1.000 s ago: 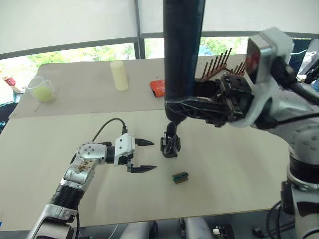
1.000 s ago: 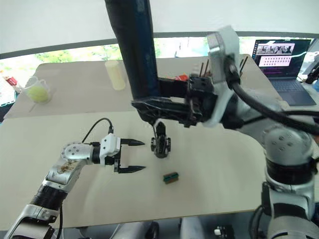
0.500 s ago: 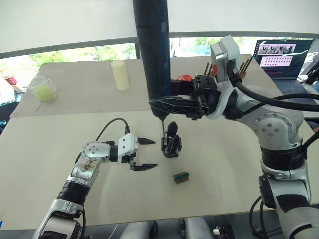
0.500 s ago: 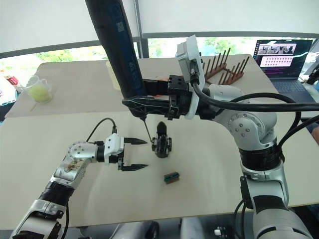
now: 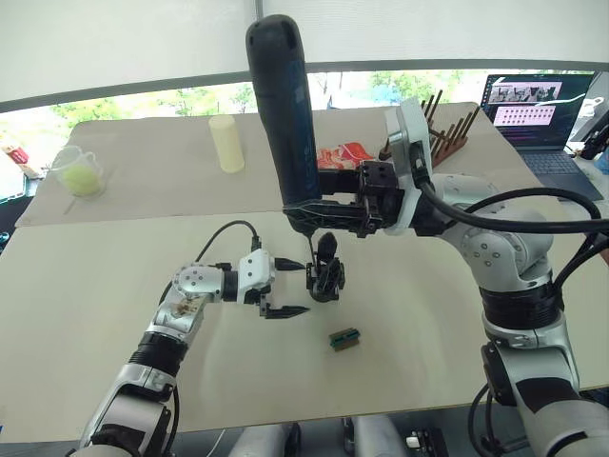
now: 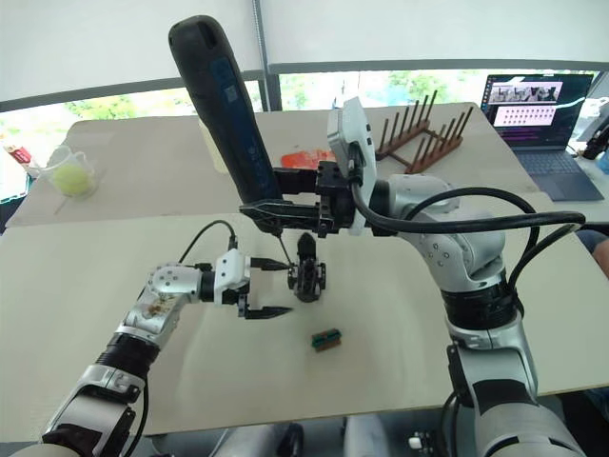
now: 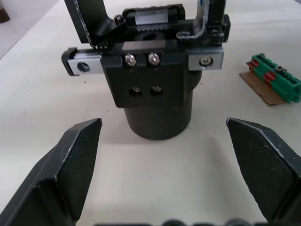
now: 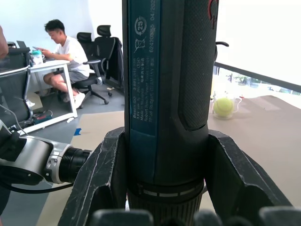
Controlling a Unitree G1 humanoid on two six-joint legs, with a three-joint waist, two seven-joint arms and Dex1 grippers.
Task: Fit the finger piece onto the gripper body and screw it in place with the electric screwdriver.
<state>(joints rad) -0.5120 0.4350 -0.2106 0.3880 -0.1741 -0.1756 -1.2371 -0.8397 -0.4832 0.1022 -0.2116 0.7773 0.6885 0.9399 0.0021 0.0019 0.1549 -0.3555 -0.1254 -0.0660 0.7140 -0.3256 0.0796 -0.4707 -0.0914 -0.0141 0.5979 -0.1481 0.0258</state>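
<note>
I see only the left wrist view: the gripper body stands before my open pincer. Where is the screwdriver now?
Observer: The right pincer holds the screwdriver above the gripper body, clamped near the tool's lower end.
Operator: Where does the bit point?
Observer: Down. The bit ends just at the body's left side, close to the upper finger of the left pincer. I cannot tell if it touches anything.
Operator: Is the tool straight up?
Observer: No, its top leans toward the robot's left.
</note>
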